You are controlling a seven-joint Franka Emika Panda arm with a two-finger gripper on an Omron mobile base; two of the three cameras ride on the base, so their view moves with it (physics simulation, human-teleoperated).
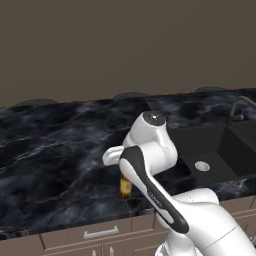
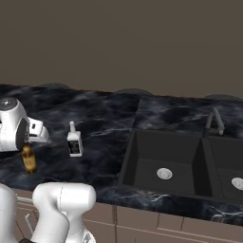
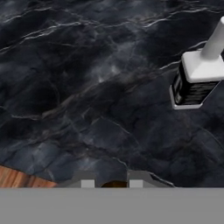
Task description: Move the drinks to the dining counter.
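Amber beer bottle (image 2: 29, 159) stands upright between my fingers (image 3: 112, 183), which are clenched around it, near the front edge of the marble surface (image 2: 104, 118). The white bottle (image 2: 74, 140) stands just beside, left of the sink (image 2: 163, 163).

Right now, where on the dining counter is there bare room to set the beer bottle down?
Bare marble lies left of the amber beer bottle and between the white bottle and the sink on the dining counter. It is tight between the two bottles, under the gripper.
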